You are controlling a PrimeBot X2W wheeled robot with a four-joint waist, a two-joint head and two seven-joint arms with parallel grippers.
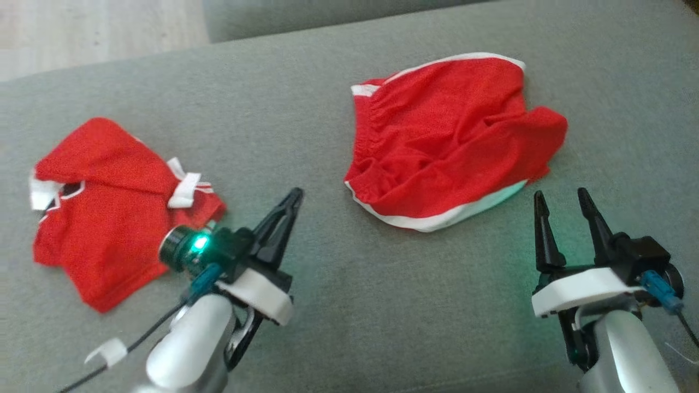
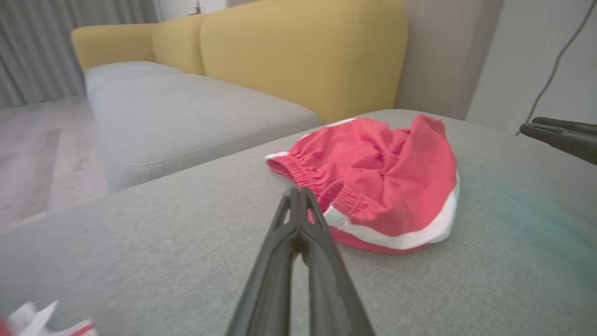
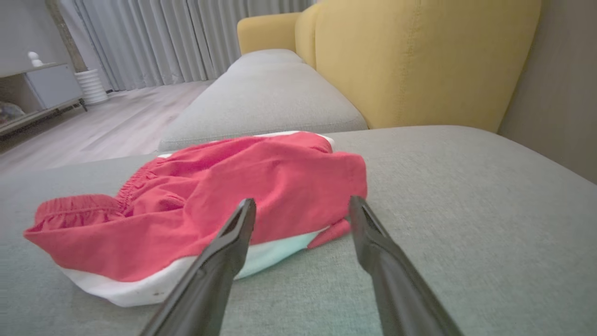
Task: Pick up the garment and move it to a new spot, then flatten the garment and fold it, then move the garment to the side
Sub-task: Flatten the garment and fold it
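Nearest me: left gripper (image 1: pixel 294 197) was pinched fully closed with nothing in it, tips angled up and right toward the shorts. The right gripper (image 1: pixel 561 197) was spread wide, also empty, fingers pointing straight ahead. Both hung over the near part of the grey seat cushion (image 1: pixel 338 327).

A folded red shirt (image 1: pixel 109 213) lay by the cushion's left edge, just beside the left wrist. It looked done, so I took the red shorts (image 1: pixel 453 142) as the job.

The shorts sat crumpled, right of centre toward the far edge. Long axis ran roughly left-right, with the elastic waistband (image 1: pixel 371 123) at the left end and the white-trimmed hem (image 1: pixel 437 221) facing me.

Key relation: right fingertips were just short of the hem's right end, while the left tips had a strip of bare cushion before the waistband corner. Right arm was nearer and open. My call: right goes first, left needs reopening.

Beyond: yellow backrest (image 3: pixel 419 60).
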